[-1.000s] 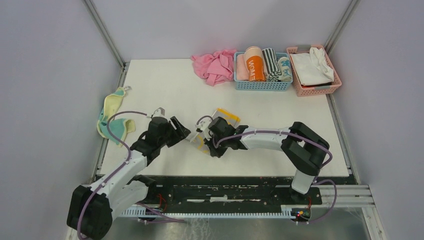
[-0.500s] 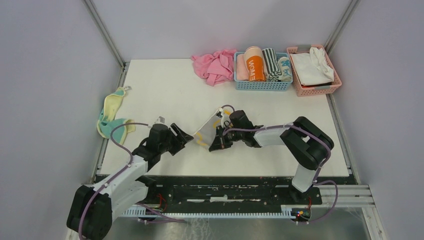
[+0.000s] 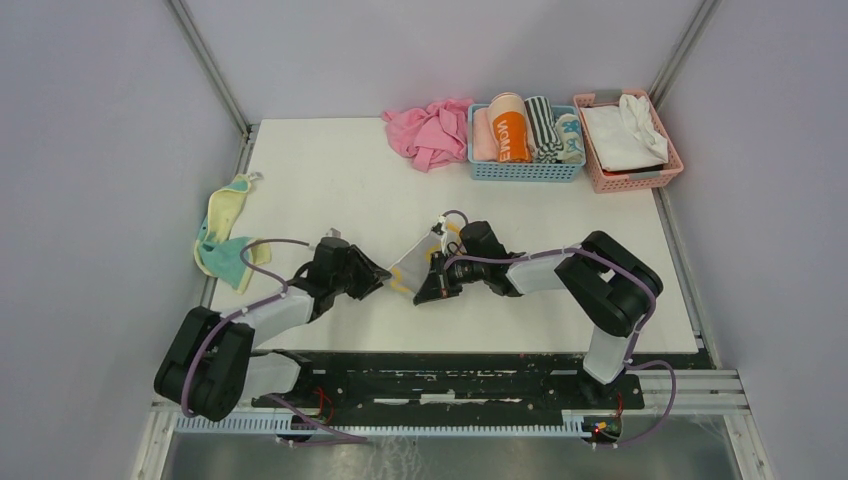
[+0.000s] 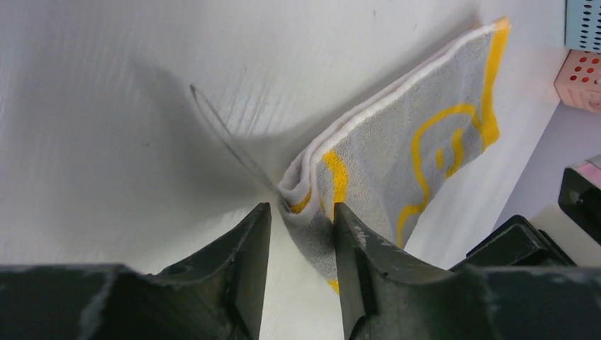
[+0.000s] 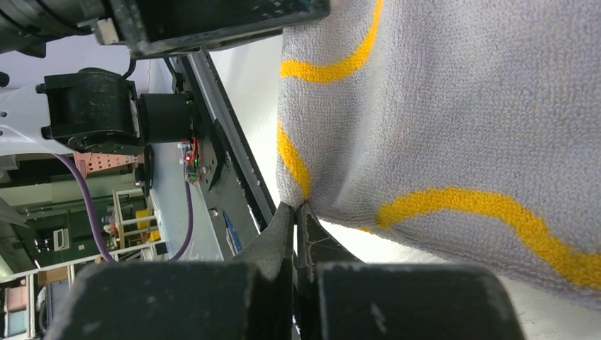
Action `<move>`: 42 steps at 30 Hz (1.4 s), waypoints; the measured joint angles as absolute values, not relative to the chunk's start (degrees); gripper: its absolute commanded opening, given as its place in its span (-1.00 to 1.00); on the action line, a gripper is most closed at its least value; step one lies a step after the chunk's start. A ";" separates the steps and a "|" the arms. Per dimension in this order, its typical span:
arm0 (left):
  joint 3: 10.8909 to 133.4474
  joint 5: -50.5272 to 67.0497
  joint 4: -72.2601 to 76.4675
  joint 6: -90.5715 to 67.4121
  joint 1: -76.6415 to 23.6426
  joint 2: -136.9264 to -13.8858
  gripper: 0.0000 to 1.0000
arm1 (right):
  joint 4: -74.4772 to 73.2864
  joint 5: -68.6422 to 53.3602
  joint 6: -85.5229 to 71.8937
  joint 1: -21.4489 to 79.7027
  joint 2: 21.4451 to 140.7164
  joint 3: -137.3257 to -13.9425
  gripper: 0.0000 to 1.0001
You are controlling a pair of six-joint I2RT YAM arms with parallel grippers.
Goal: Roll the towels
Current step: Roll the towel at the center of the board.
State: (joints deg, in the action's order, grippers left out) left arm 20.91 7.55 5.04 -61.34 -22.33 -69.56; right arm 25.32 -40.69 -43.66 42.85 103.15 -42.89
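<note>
The light grey towel [image 3: 413, 267] with yellow marks is folded and held up off the table's near middle. My right gripper [image 3: 433, 284] is shut on its lower edge, and in the right wrist view the pinched fold sits at the fingertips [image 5: 296, 206] with the grey towel [image 5: 453, 106] spreading above. My left gripper [image 3: 377, 277] is open at the towel's left corner. In the left wrist view that folded corner [image 4: 306, 195] lies between the jaws, touching the right finger [image 4: 347, 234]. The pale yellow towel [image 3: 225, 238] with teal lies crumpled over the table's left edge.
A pink cloth [image 3: 430, 132] lies at the back of the table. Next to it a blue basket [image 3: 525, 171] holds several rolled towels, and a pink basket [image 3: 632, 181] with white cloth stands at the back right. The table's near edge [image 3: 450, 352] runs just below both grippers.
My right gripper lifted the grey towel up and to the right, then held it. My left gripper came in to the towel's left corner and its jaws narrowed around it.
</note>
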 measured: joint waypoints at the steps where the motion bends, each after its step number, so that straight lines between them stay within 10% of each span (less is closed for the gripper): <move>1: 21.28 7.49 5.65 -61.34 -22.33 -70.72 -0.33 | 25.34 -40.82 -43.66 42.85 103.15 -42.85 -0.99; 7: 22.83 5.87 4.82 -61.23 -22.39 -72.55 -0.94 | 25.65 -41.54 -44.16 42.83 103.13 -42.22 -0.99; 23: 26.20 0.43 -4.64 -58.24 -23.51 -68.12 -0.95 | 1.65 -25.02 -30.98 49.36 93.71 -47.35 0.06; 42: 23.35 -0.01 -4.14 -58.65 -24.51 -66.54 -0.94 | -10.24 15.49 -16.60 70.78 106.80 -66.37 0.02</move>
